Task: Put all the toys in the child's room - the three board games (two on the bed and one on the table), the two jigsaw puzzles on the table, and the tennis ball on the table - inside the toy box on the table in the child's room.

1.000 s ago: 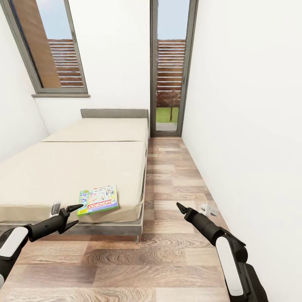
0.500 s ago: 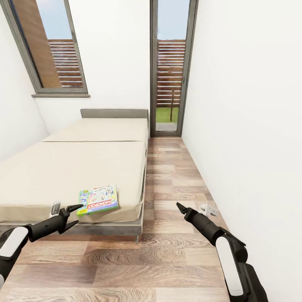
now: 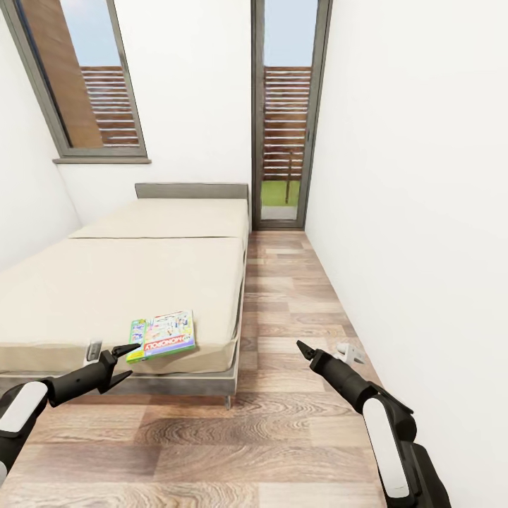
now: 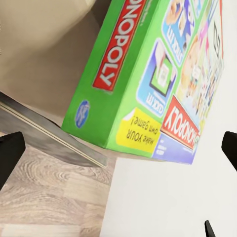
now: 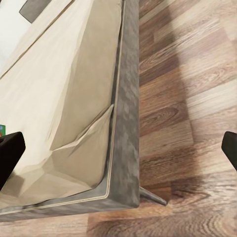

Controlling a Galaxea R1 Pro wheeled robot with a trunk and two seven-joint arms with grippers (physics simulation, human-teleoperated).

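Note:
A green Monopoly board game point(image 3: 161, 336) lies flat on the near right corner of the cream bed point(image 3: 120, 282). My left gripper point(image 3: 130, 360) hovers open just in front of that corner, slightly below and left of the box, and touches nothing. In the left wrist view the Monopoly box point(image 4: 148, 84) looms close between the spread dark fingertips point(image 4: 10, 153). My right gripper point(image 3: 305, 348) is open over the wooden floor right of the bed, holding nothing. The right wrist view looks down on the mattress corner point(image 5: 64, 98) and the grey bed frame point(image 5: 126, 123). The toy box and the table are out of view.
A strip of wooden floor point(image 3: 282, 296) runs between the bed and the white right wall point(image 3: 409, 212) to a glass door point(image 3: 286, 141) at the far end. A small white part point(image 3: 349, 351) sits on my right arm's wrist. A window point(image 3: 85, 85) is above the bed.
The whole picture has shifted very slightly, so the camera moved a little. Both arms hold the same pose, and the Monopoly box lies where it was.

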